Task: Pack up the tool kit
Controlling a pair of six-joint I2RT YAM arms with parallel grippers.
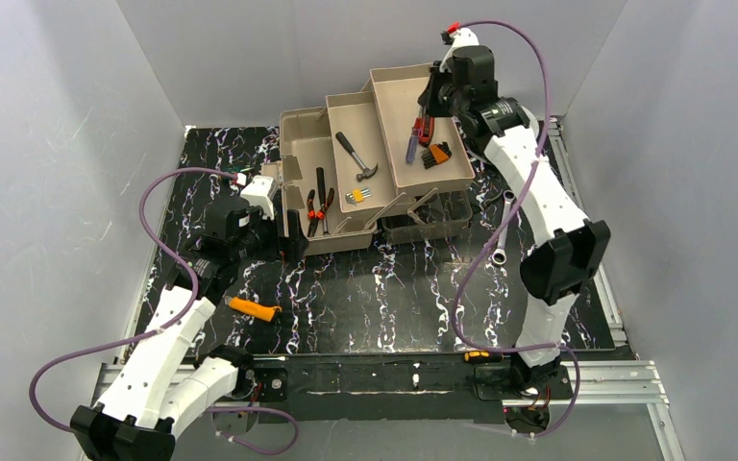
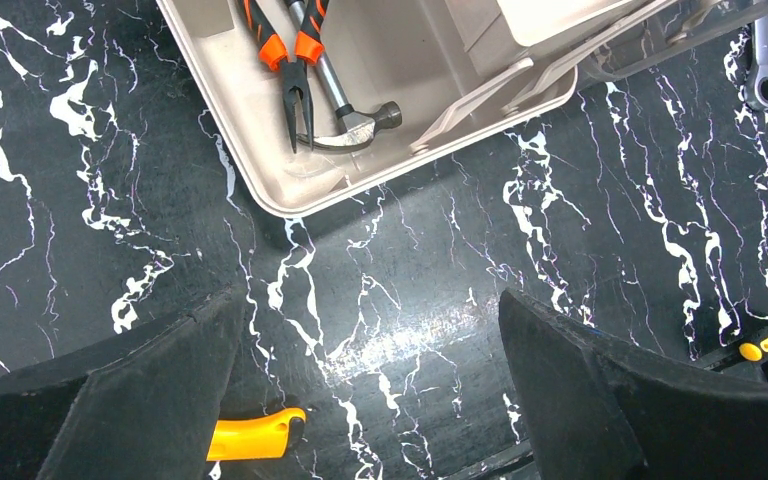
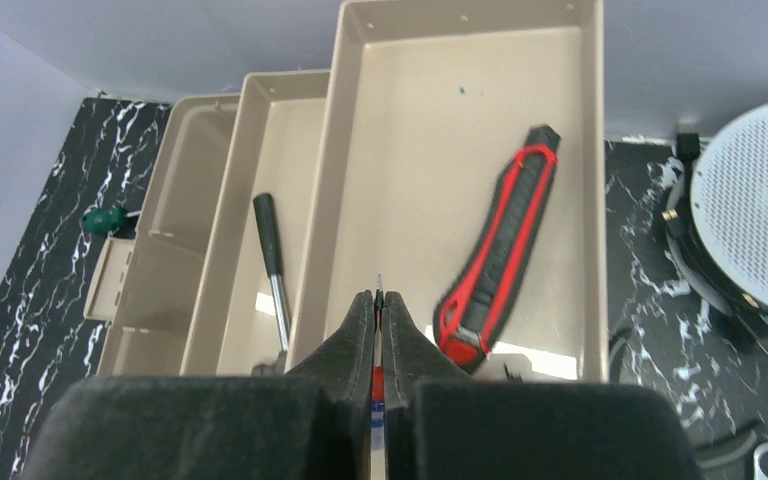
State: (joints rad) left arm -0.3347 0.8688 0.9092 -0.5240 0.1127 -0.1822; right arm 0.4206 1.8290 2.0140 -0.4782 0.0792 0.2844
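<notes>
Orange-handled tool (image 1: pixel 253 307) lies crosswise on tabletop (image 1: pixel 394 288), base-side of left gripper (image 2: pixel 370 350), jaws wide apart; right gripper (image 3: pixel 379 300), jaws together, over far top tray (image 3: pixel 430 120).

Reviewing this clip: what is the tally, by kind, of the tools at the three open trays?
hammers: 2
pliers: 1
knife: 1
screwdriver: 1
hex key set: 1
small yellow item, kind unclear: 1
Total: 7
</notes>
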